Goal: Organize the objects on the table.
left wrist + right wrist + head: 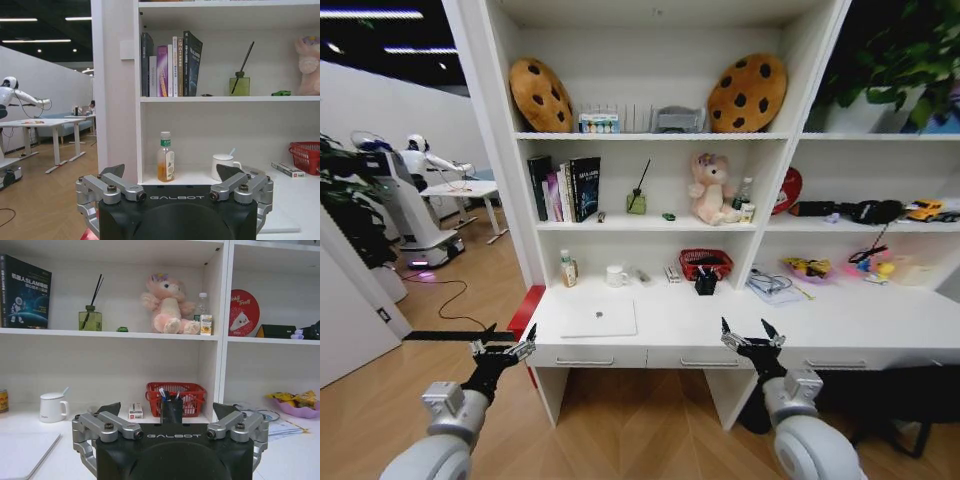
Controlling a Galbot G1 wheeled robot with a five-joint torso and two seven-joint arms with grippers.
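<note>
A thin silver laptop lies closed on the left part of the long white table. Slim pens stand in a black holder in front of the red mesh basket. One shelf higher sits a small green toy car. My left gripper hovers open and holds nothing, off the table's left front corner. In front of the middle drawers my right gripper is also open with nothing between its fingers, facing the pen holder.
An orange drink bottle, a white mug and a small box stand at the back of the desk. Shelves above hold books, a reed diffuser and a pink plush. Another robot and a floor cable are on the left.
</note>
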